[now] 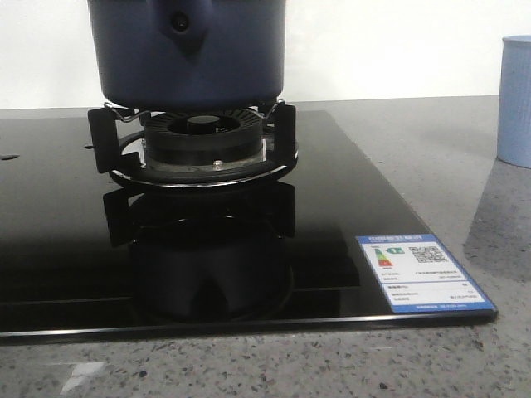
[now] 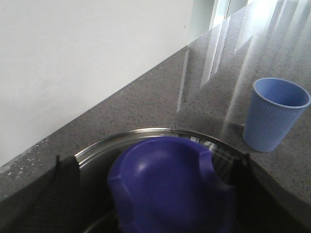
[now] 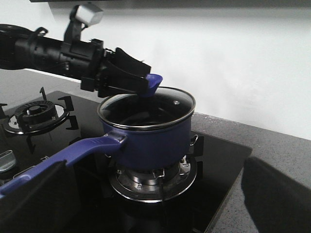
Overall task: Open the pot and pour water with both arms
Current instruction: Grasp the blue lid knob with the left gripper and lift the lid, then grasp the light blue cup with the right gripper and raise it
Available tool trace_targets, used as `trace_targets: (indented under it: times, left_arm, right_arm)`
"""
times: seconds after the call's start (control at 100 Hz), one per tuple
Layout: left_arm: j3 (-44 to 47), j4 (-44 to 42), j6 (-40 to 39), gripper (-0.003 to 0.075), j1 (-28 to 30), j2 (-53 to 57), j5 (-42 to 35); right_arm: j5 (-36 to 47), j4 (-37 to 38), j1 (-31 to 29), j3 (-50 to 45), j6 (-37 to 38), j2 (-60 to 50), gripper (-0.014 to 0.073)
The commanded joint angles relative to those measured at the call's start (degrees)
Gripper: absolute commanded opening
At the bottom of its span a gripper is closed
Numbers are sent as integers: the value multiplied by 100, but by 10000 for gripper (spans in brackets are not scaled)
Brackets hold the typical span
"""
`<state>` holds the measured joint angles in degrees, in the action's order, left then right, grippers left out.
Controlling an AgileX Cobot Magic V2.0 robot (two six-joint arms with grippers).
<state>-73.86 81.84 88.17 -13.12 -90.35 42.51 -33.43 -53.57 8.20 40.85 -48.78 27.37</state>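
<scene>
The pot (image 3: 150,141) sits lidded; left end effector (image 3: 141,85) is open around its knob (image 3: 153,83). Hob label (image 1: 421,272) unreadable; right end effector open and empty.

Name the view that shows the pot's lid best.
The right wrist view: the whole glass lid shows atop the pot, with the left end effector at its knob. The left wrist view crops it close; the front view cuts it off.

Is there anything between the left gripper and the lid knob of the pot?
Nothing visible. The left gripper is already at the blue lid knob on the pot, its fingers on either side.
</scene>
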Motion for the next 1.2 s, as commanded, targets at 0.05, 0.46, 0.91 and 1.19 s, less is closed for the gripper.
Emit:
trace_targets:
  times: [0.05, 0.46, 0.91, 1.19]
  left_arm:
    - [-290, 366, 16, 575, -21, -80, 204]
    - [-522, 581, 16, 309, -9, -224, 977]
    - [-1133, 708, -500, 281, 405, 758, 1278]
    - [-1133, 708, -664, 281, 571, 1677, 1399]
  right_arm:
    - [261, -215, 16, 203, -68, 85, 654]
    - [221, -215, 16, 203, -68, 85, 654]
    - [1892, 1215, 16, 203, -68, 85, 654]
    - [2428, 1790, -290, -602, -68, 342, 654]
